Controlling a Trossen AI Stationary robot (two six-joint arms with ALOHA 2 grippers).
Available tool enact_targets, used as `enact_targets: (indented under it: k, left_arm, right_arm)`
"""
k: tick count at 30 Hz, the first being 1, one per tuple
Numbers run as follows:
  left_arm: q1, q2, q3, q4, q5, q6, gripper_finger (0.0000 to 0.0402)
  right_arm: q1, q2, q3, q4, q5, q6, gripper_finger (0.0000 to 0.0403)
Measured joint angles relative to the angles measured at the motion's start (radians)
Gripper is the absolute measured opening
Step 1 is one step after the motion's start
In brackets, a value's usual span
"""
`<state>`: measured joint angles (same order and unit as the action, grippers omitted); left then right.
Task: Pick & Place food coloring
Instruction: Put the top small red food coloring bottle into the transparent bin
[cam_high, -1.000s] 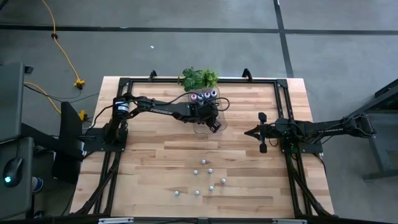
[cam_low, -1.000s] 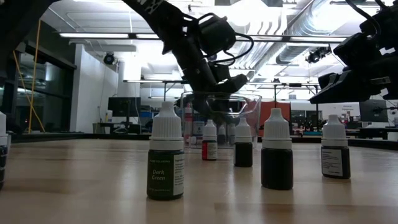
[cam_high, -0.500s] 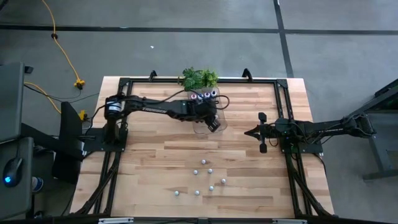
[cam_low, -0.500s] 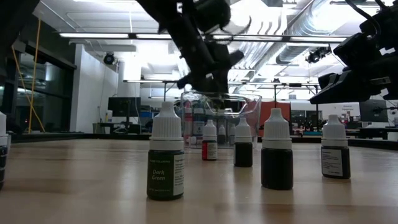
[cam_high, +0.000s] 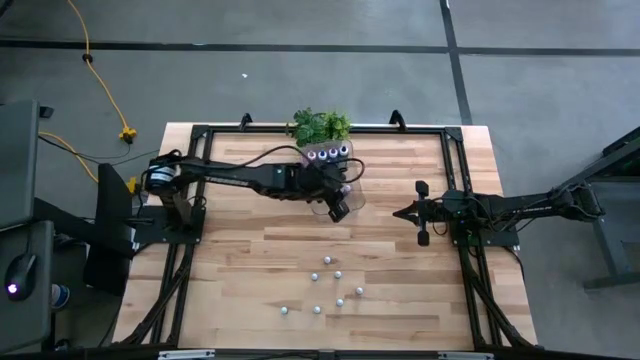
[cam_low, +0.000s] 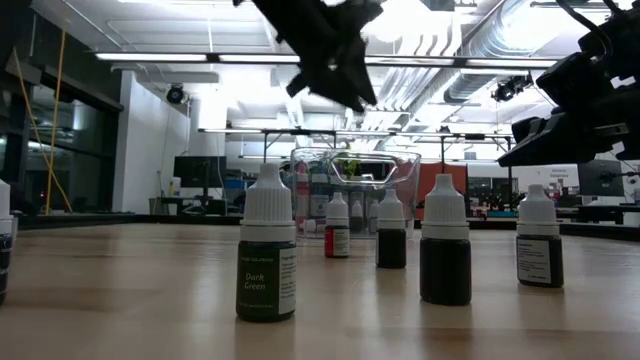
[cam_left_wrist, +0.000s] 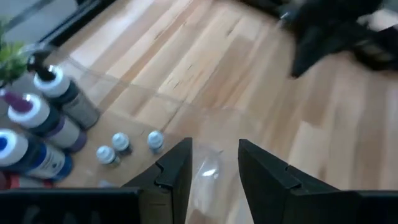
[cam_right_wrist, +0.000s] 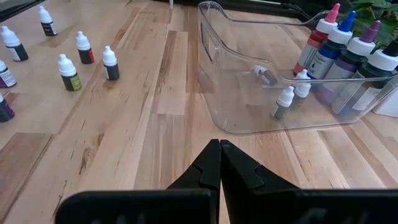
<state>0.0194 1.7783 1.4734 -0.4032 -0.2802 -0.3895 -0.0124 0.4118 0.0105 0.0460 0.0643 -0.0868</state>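
- High view: the left end effector (cam_high: 338, 210) hangs over the clear tray (cam_high: 352, 203) by the plant (cam_high: 320, 125); small food coloring bottles (cam_high: 327, 261) stand on the wooden surface (cam_high: 240, 260).
- Low view: the "Dark Green" bottle (cam_low: 267, 245) stands nearest.
- Left wrist view: fingers (cam_left_wrist: 176, 169) apart, nothing between them; three small bottles (cam_left_wrist: 119, 142) lie inside the tray.
- Right wrist view: the right end effector (cam_right_wrist: 219, 163) is closed together, empty, facing the tray.

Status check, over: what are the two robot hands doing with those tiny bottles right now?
Left hand open, empty, above clear plastic tray. Right hand shut, parked. Small white-capped bottles on table, nothing blocking.
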Motion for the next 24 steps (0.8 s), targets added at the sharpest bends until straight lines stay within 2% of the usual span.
enact_targets:
  k: [8, 18, 24]
  left_arm:
    - [-0.049, -0.138, -0.206, 0.165, 0.044, -0.019, 0.0124]
    - [-0.106, -0.342, -0.46, 0.244, 0.195, -0.02, 0.0124]
    - [-0.175, -0.386, -0.554, 0.322, 0.313, 0.092, 0.0124]
  right_arm:
    - [0.0, 0.0, 0.0, -0.003, 0.0, 0.0, 0.0]
    - [0.0, 0.001, 0.0, 0.0, 0.0, 0.0, 0.0]
    - [0.0, 0.001, 0.0, 0.0, -0.001, 0.0, 0.0]
